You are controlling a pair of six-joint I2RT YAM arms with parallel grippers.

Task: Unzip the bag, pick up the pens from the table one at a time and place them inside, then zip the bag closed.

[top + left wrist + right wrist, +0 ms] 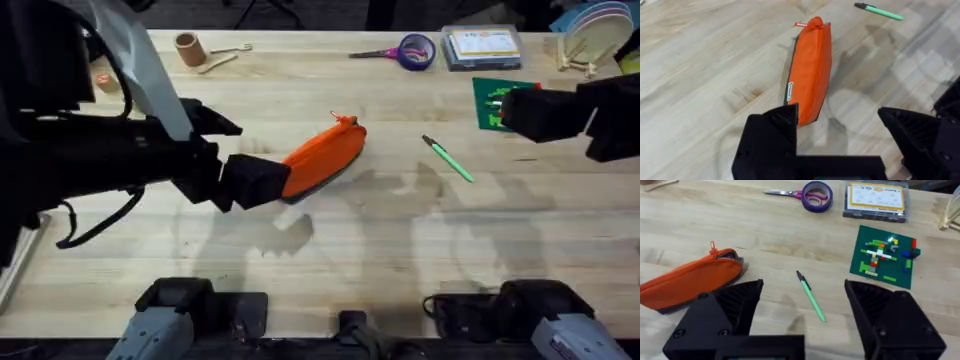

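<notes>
While both fingers gape empty, the bag's (810,75) small label stays unreadable.

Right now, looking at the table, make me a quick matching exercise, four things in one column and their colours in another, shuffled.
Things:
1. bag
2. pen
3. tape roll
4. building-brick baseplate

Colours:
A. dark green
B. purple
C. orange
D. bright green with a black tip

Pairs: 1-C, 2-D, 3-B, 4-A

Orange bag (325,157) seemingly zipped, green pen (447,159) nearby
</notes>
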